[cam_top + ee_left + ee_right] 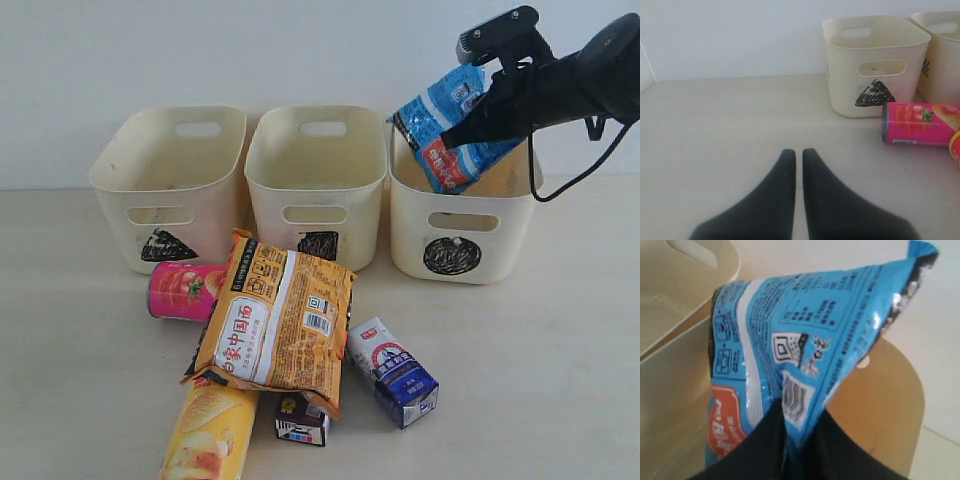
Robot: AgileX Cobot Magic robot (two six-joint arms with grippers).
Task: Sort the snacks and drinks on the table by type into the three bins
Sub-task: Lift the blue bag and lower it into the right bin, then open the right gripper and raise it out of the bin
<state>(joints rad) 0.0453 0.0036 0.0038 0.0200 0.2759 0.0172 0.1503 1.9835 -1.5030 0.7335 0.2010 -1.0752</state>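
Black right arm (590,65), tapered right gripper (800,409), looping cable (540,198).

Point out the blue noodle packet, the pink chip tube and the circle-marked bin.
blue noodle packet (435,108): exterior view, middle of its blue face.
pink chip tube (917,123): left wrist view, middle of its side.
circle-marked bin (408,245): exterior view, front wall left of the mark.

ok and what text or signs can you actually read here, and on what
"中国面": orange packet, big characters; rest too small.
Scribbled triangle: left bin.
Scribbled square: middle bin.
Scribbled circle: right bin.
Barcode, QR code, print too small to read: blue packet.
Blurred lettering: white carton.
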